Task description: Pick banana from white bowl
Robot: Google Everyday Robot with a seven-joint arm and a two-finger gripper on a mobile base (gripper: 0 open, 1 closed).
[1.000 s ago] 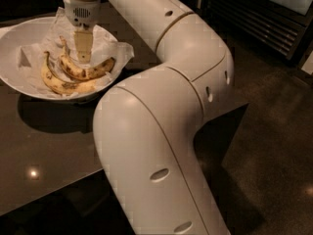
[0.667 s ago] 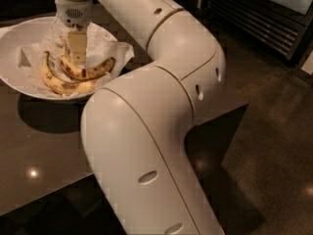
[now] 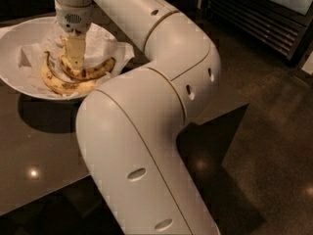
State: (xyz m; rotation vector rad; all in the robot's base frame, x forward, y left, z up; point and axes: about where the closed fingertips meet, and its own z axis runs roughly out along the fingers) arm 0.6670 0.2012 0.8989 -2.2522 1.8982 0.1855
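The white bowl (image 3: 14, 75) sits at the top left on a dark table, lined with crumpled white paper (image 3: 110, 43). Two bananas lie in it. The speckled banana (image 3: 95, 71) curves along the right side. A paler banana (image 3: 58, 84) lies below and left of it. My gripper (image 3: 74, 61) points straight down into the bowl and reaches the left end of the speckled banana, covering that end. My arm runs from it across the middle of the view.
The dark glossy table (image 3: 34, 151) has its right edge near the middle of the view. The dark floor (image 3: 264, 146) lies to the right. A black slatted cabinet (image 3: 259, 18) stands at the top right. My arm's big elbow (image 3: 146, 146) hides the table's right part.
My gripper has shifted a little left over the bowl and come lower onto the speckled banana. The arm has swung left with it. The bananas have not moved.
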